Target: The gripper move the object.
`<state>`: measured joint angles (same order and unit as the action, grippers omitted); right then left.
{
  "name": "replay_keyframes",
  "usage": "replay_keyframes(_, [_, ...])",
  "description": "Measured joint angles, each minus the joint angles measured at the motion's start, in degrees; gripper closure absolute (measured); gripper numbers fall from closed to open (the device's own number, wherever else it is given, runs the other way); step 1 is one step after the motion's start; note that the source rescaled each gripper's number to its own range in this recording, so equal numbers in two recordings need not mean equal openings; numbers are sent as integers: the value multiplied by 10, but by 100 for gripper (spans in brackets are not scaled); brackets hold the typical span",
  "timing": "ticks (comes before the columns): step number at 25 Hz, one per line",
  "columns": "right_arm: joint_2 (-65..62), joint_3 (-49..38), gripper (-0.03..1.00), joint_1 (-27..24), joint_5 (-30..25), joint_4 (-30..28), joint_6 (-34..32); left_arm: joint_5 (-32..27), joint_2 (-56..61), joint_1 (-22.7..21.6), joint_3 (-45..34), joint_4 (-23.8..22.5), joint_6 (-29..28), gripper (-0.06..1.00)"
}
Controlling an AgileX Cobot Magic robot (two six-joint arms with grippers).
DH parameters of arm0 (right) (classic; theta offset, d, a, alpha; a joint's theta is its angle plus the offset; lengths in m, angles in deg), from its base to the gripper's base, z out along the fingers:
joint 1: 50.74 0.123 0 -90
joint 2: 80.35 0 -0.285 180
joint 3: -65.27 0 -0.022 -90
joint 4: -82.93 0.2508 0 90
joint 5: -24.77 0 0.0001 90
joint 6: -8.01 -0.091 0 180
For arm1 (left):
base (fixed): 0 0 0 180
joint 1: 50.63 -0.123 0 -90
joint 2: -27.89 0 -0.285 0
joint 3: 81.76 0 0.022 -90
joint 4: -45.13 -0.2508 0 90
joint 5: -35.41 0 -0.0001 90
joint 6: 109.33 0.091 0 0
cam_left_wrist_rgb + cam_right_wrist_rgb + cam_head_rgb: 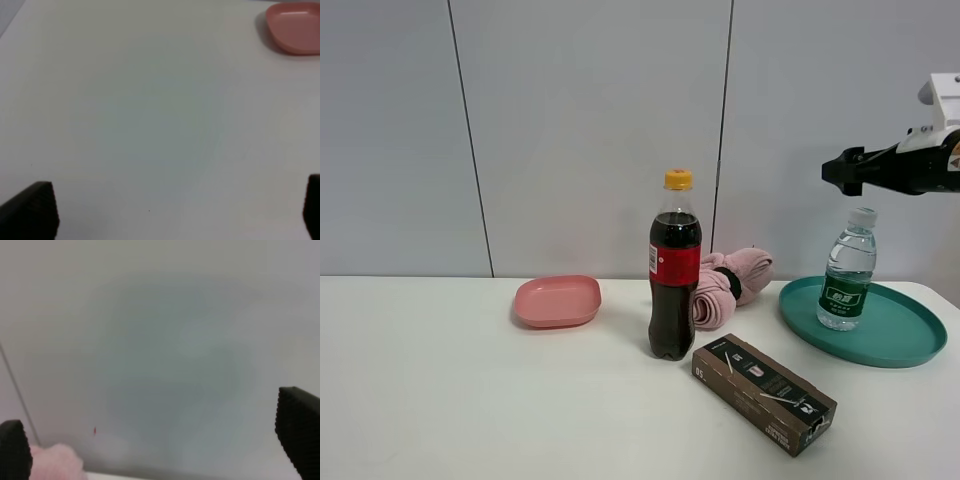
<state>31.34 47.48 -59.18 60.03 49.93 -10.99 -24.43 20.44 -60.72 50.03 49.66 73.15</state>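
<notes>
The small clear water bottle (847,268) with white cap and green label stands upright on the teal tray (905,343) at the right. My right gripper (838,171) hangs in the air just above and a little left of the bottle's cap, not touching it. In the right wrist view its fingers (299,425) stand wide apart and empty, facing the wall. My left gripper (175,210) shows only in the left wrist view, open and empty above bare table; the left arm is out of the exterior high view.
A tall cola bottle (675,266) with yellow cap stands mid-table. A pink bowl (558,300) sits to its left and also shows in the left wrist view (295,27). A rolled pink cloth (730,283) lies behind, and a brown box (763,393) in front.
</notes>
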Motion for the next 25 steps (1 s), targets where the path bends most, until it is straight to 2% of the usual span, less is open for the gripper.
replay_keyframes(7, [-90,0,-3,0,-100,0,-25,0,0,0,0,0,0,-6])
replay_keyframes(11, [-147,0,-3,0,-183,0,-61,0,0,0,0,0,0,-6])
replay_keyframes(16, [-221,0,-3,9,-281,0,-60,0,0,0,0,0,0,-6])
replay_keyframes(21, [-288,0,-3,45,-346,1,-51,0,0,0,0,0,0,-6])
replay_keyframes(25, [-333,0,-3,99,-395,1,-43,0,0,0,0,0,0,-6])
